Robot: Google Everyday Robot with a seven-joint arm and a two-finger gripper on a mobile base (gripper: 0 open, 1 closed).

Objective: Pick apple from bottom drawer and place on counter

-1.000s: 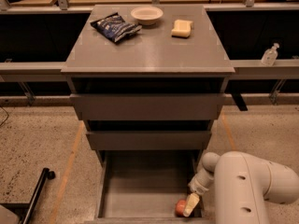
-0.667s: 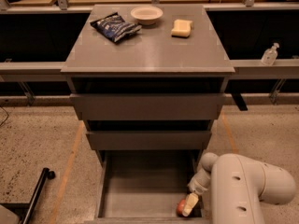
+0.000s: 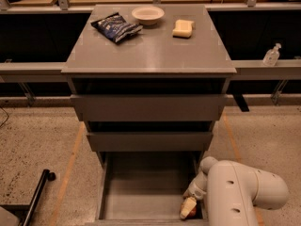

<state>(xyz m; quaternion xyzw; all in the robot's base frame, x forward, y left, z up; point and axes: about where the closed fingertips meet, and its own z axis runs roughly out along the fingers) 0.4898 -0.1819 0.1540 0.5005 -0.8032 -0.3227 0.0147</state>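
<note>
Gripper point(image 3: 188, 207) is hovering at the apple point(image 3: 193, 213) in the drawer point(image 3: 141, 187), lower right; hold, I cannot tell. Seat squarely before lifting.

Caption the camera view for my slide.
Gripper at small round reddish apple in the open deep grey bottom drawer, below the flat grey counter.

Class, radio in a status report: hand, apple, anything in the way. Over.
Hand down in bottom drawer, front right corner, at the apple. Apple on drawer floor, not yet lifted. Counter holds chip bag, bowl, sponge toward the back.
</note>
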